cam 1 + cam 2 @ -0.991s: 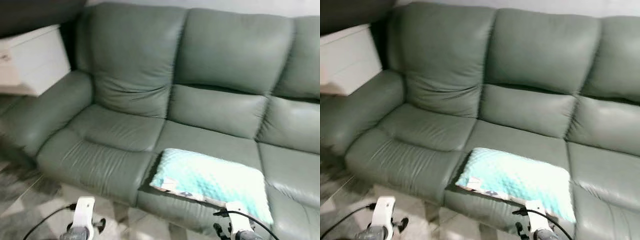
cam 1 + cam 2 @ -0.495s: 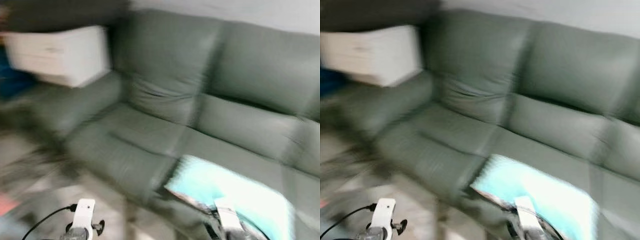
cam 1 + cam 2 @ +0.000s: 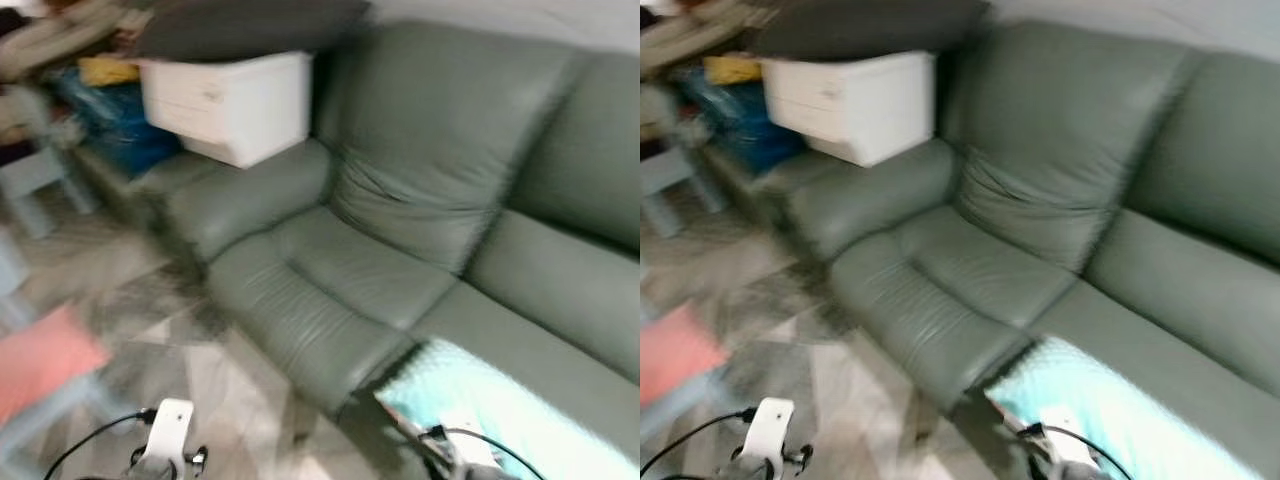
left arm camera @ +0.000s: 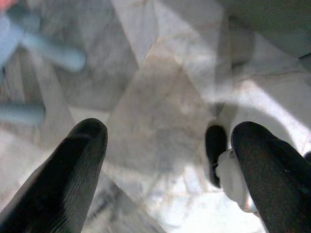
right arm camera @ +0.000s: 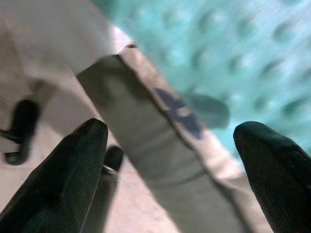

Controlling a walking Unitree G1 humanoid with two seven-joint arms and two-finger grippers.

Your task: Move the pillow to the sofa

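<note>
Green sofa (image 3: 400, 260) already bears the pillow (image 3: 500, 410); both spread hands, left hand (image 4: 165, 160) and right hand (image 5: 170, 160), hold nothing, so the task looks done.

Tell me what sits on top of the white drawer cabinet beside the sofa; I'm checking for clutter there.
A large dark grey cushion lies across the top of the white drawer cabinet, overhanging it. Whatever else may rest on the cabinet's top is covered by that cushion, and the picture is blurred.

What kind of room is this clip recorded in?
Most likely a home living room: a large grey-green leather sofa with a dimpled turquoise pillow on its seat, a white drawer unit beside the armrest, and a pale marbled tile floor.
</note>
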